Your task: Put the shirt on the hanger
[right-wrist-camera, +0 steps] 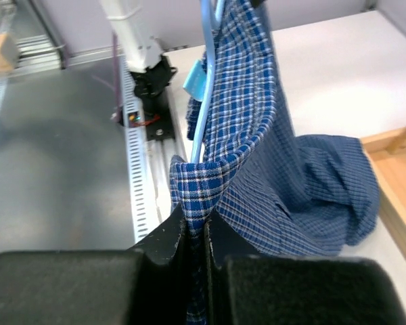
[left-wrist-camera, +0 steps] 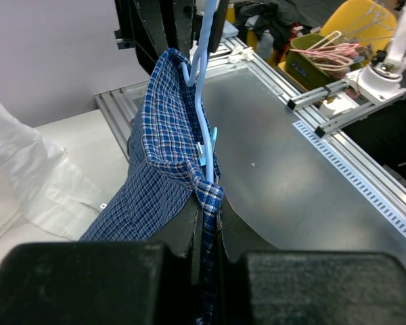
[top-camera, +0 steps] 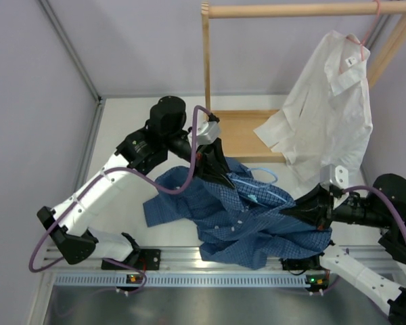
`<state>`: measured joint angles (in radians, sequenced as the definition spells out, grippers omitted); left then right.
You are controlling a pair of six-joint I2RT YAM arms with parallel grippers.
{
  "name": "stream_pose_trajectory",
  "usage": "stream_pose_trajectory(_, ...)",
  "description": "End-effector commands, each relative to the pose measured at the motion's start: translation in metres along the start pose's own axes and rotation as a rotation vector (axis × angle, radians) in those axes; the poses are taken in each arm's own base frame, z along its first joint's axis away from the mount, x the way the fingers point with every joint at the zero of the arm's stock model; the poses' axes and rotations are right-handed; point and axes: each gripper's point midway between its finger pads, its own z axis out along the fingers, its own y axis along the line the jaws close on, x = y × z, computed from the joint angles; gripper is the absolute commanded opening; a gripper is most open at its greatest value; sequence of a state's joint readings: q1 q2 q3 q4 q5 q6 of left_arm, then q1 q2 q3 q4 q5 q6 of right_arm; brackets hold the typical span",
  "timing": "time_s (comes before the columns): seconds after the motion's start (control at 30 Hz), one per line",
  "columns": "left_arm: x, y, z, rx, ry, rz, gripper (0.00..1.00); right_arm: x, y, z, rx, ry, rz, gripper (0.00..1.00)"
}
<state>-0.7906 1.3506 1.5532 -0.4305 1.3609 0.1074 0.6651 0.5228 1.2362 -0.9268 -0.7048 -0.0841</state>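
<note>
Overhead, shirt: the dark blue checked shirt [top-camera: 257, 227] lies bunched at the middle of the bench's [top-camera: 122, 135] near edge. Its collar end is lifted and stretched between the two arms.
Overhead, hanger: the light blue wire hanger [top-camera: 262, 179] shows only as thin loops on top of the cloth.
Overhead, left gripper: the left gripper [top-camera: 215, 170] is held nearly level at the collar, near the middle of the shirt; the cloth hides its jaws from this side.
Overhead, right gripper: the right gripper [top-camera: 299, 211] reaches in from the right edge, its tips in the fabric.
Overhead, surroundings: a white shirt [top-camera: 331, 115] on a pink hanger [top-camera: 361, 39] hangs from a wooden rack [top-camera: 207, 68] at the far right corner.
Left wrist, jaws: closed tight on a fold of the checked collar, one finger [left-wrist-camera: 186, 233] on each side of it.
Left wrist, hanger: the wire runs from the pinch up along the inside of the collar band to its hook. It seems to enter the jaws with the cloth, though the fold covers that spot.
Left wrist, backdrop: a bin of spare hangers [left-wrist-camera: 321, 57] stands beyond the near edge.
Right wrist, jaws: clamped on the opposite collar fold.
Right wrist, hanger: the wire rises just left of the band, with a pale blue clip [right-wrist-camera: 196, 81] on it.
Right wrist, shirt: the body droops to the bench on the right, beside the rack's wooden base.
</note>
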Motion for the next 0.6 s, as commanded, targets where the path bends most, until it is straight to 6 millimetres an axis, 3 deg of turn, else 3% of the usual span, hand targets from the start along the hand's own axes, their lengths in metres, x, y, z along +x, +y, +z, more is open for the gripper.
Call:
stream_pose_trajectory(0.0, -0.035, -0.004, -0.005, -0.089, -0.026, 0.118, 0.00, -0.033, -0.015, -0.016, 0.147, -0.113, -0.079, 0.00)
stream_pose_trajectory(0.13, -0.053, 0.024, -0.015, -0.310, -0.065, 0.116, 0.34, -0.062, -0.035, -0.038, 0.331, -0.182, -0.084, 0.00)
stream_pose_trajectory(0.17, -0.060, 0.031, -0.020, -0.387, -0.080, 0.138, 0.38, -0.066, -0.045, -0.045, 0.401, -0.192, -0.079, 0.00)
stream_pose_trajectory(0.2, -0.066, 0.034, -0.025, -0.434, -0.089, 0.149, 0.60, -0.076, -0.047, -0.054, 0.442, -0.221, -0.085, 0.00)
stream_pose_trajectory(0.27, -0.084, 0.035, -0.037, -0.546, -0.136, 0.147, 0.86, -0.085, -0.060, -0.067, 0.548, -0.246, -0.068, 0.00)
stream_pose_trajectory(0.3, -0.093, 0.049, -0.053, -0.684, -0.167, 0.146, 0.98, -0.092, -0.062, -0.074, 0.581, -0.266, -0.069, 0.00)
stream_pose_trajectory(0.37, -0.115, 0.044, -0.076, -0.830, -0.235, 0.163, 0.98, -0.099, -0.072, -0.081, 0.648, -0.277, -0.061, 0.00)
stream_pose_trajectory(0.4, -0.124, 0.052, -0.101, -0.994, -0.287, 0.147, 0.98, -0.108, -0.072, -0.089, 0.675, -0.302, -0.062, 0.00)
stream_pose_trajectory(0.43, -0.135, 0.041, -0.119, -1.079, -0.337, 0.156, 0.98, -0.113, -0.079, -0.097, 0.734, -0.314, -0.056, 0.00)
stream_pose_trajectory(0.5, -0.138, 0.035, -0.153, -1.259, -0.410, 0.110, 0.98, -0.131, -0.081, -0.109, 0.781, -0.355, -0.061, 0.00)
stream_pose_trajectory(0.53, -0.143, 0.019, -0.186, -1.415, -0.482, 0.110, 0.98, -0.139, -0.084, -0.118, 0.820, -0.377, -0.068, 0.00)
stream_pose_trajectory(0.57, -0.130, 0.019, -0.194, -1.466, -0.472, 0.088, 0.98, -0.156, -0.081, -0.129, 0.838, -0.417, -0.074, 0.00)
